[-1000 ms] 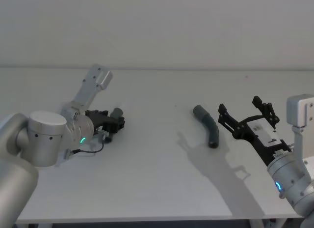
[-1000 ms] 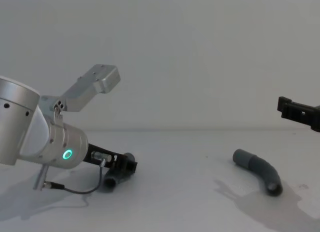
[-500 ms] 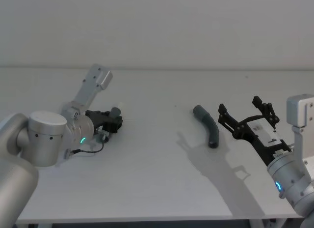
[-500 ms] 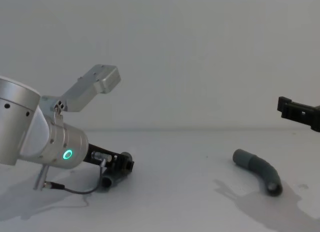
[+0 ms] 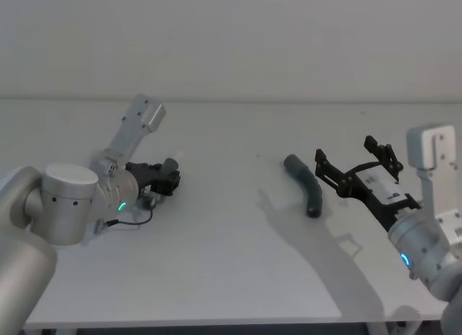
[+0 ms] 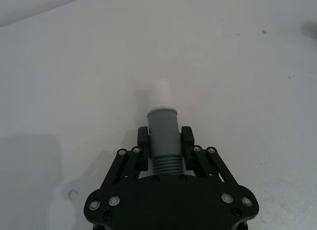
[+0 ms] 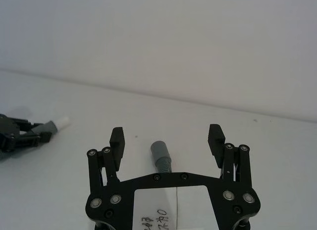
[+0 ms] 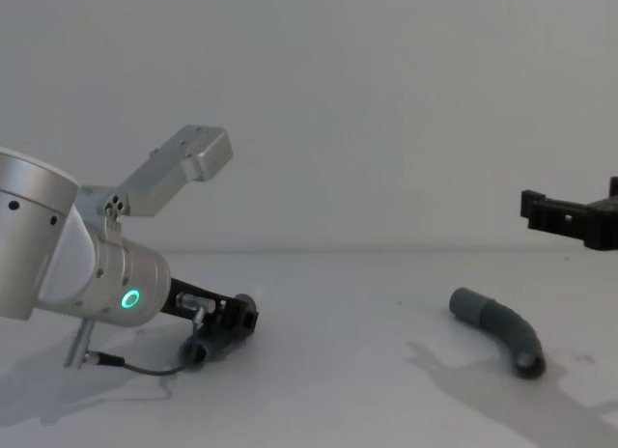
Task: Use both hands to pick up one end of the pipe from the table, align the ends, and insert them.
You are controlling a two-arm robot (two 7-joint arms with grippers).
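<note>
My left gripper (image 5: 170, 179) sits low over the left side of the table (image 5: 231, 270), shut on a dark grey pipe piece (image 6: 162, 133). The black fingers (image 6: 142, 142) clamp it just past its ribbed section, and its white inner tip (image 6: 159, 90) points away from the wrist. The chest view shows this gripper (image 8: 238, 317) with the pipe's dark end (image 8: 197, 350) under it. The other bent pipe piece (image 5: 306, 185) lies free on the table at the right. My right gripper (image 5: 348, 153) hovers open beside it, and the piece's ribbed collar end (image 7: 161, 155) shows between the spread fingers.
The table's front edge (image 5: 180, 324) runs along the bottom of the head view. A plain pale wall stands behind the table. A thin cable (image 8: 145, 367) loops from the left wrist onto the surface.
My right gripper has moved forward and to the left, closer to the free bent piece. The left gripper has stayed in place and closed on its pipe piece.
</note>
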